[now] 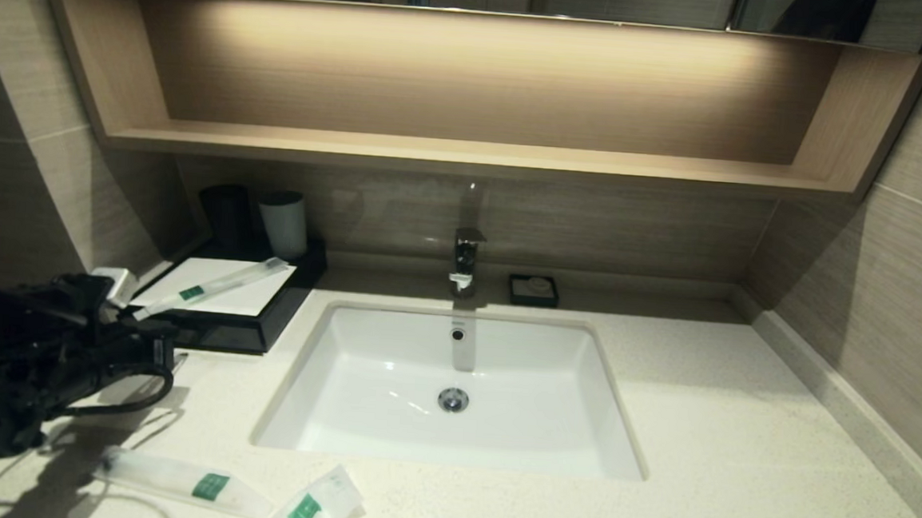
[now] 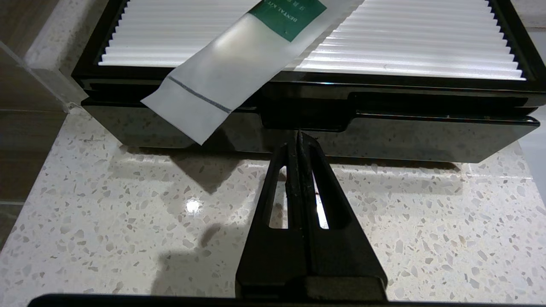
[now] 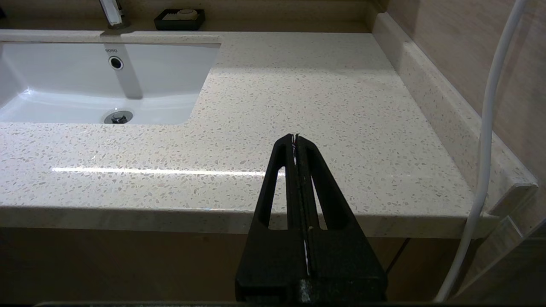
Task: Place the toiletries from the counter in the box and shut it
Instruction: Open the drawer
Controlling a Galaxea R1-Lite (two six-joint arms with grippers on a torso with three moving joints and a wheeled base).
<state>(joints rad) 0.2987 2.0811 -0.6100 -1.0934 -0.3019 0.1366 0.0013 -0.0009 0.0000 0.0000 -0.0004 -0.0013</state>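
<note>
The black box (image 1: 261, 323) with its white top panel stands at the back left of the counter (image 1: 738, 436). One long sachet (image 1: 211, 284) lies slantwise on the box top, one end hanging over the front edge (image 2: 200, 106). A second long sachet (image 1: 183, 482) and the short wide sachet (image 1: 314, 506) lie on the counter near its front edge, left of the sink. My left gripper (image 1: 161, 346) is shut and empty, its tips (image 2: 298, 134) at the handle recess of the box's drawer front (image 2: 384, 136). My right gripper (image 3: 295, 136) is shut and empty over the counter's front right edge.
A white sink (image 1: 453, 387) with a chrome faucet (image 1: 466, 259) sits mid-counter. A small black soap dish (image 1: 533, 290) stands behind it. A black cup (image 1: 225, 212) and a white cup (image 1: 283, 222) stand on the back part of the box. A wooden shelf (image 1: 467, 155) runs above. A white cable (image 3: 490, 128) hangs beside the right arm.
</note>
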